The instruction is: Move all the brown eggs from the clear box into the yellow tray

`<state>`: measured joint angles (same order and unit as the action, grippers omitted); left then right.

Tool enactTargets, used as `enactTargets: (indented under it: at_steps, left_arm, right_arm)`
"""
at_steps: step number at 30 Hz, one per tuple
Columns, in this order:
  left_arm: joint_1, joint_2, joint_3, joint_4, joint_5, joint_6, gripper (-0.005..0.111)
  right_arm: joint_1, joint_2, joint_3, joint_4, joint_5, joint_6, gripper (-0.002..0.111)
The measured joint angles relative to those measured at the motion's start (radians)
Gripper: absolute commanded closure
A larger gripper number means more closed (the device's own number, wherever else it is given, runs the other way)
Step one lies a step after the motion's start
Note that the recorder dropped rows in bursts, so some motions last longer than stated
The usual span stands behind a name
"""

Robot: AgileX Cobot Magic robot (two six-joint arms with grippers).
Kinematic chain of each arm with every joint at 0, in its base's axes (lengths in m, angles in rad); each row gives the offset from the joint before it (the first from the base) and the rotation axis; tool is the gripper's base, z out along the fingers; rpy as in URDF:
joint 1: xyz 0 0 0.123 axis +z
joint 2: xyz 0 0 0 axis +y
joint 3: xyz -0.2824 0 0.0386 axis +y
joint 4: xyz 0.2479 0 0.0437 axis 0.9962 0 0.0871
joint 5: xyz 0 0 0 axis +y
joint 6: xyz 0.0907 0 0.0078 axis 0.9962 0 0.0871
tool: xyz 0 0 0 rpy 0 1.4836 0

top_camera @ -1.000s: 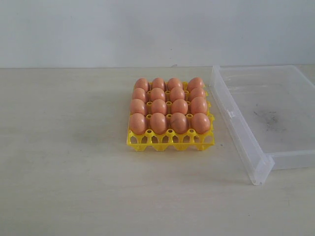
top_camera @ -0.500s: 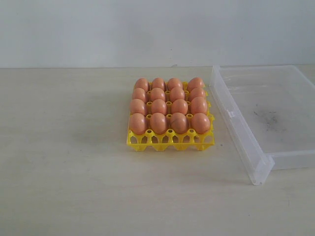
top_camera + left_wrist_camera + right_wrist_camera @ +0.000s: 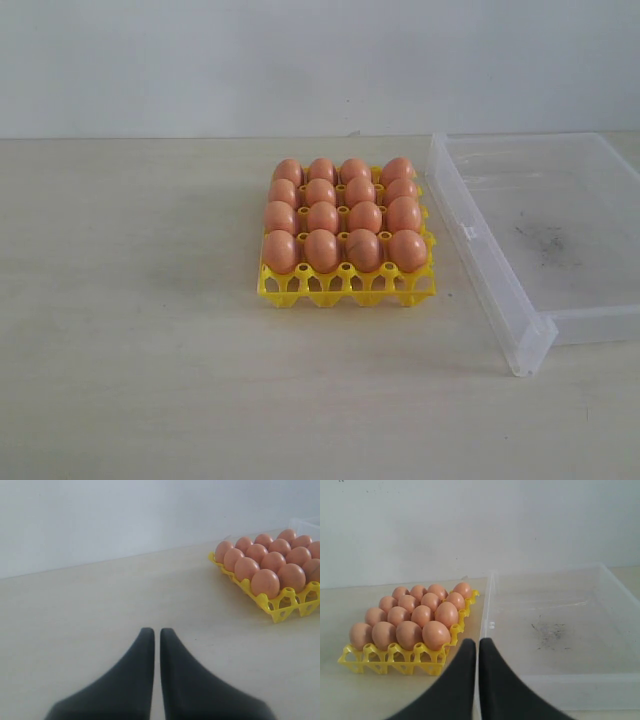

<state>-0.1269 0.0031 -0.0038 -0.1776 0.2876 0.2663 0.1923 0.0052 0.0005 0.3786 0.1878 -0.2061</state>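
Note:
Several brown eggs [image 3: 343,213] fill the yellow tray [image 3: 345,285] in the middle of the table; they also show in the left wrist view as brown eggs [image 3: 272,562] in the yellow tray [image 3: 280,607] and in the right wrist view as brown eggs [image 3: 415,615] in the yellow tray [image 3: 390,660]. The clear box [image 3: 545,235] stands to the right with only dark smudges on its floor, seen too as the clear box [image 3: 555,635]. My left gripper [image 3: 154,631] is shut on nothing, well back from the tray. My right gripper [image 3: 477,642] is shut and empty, short of the box's near corner. Neither arm shows in the exterior view.
The pale wooden table [image 3: 130,300] runs back to a white wall [image 3: 200,60]. The box's near corner [image 3: 525,355] juts toward the front right.

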Motion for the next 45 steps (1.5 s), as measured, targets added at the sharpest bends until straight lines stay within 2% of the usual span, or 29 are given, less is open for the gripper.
enactTargets:
  at_steps: [45]
  left_arm:
    - [0.000, 0.000, 0.000, 0.000, 0.000, 0.000, 0.103]
  right_arm:
    - [0.000, 0.000, 0.000, 0.008, 0.017, 0.000, 0.108]
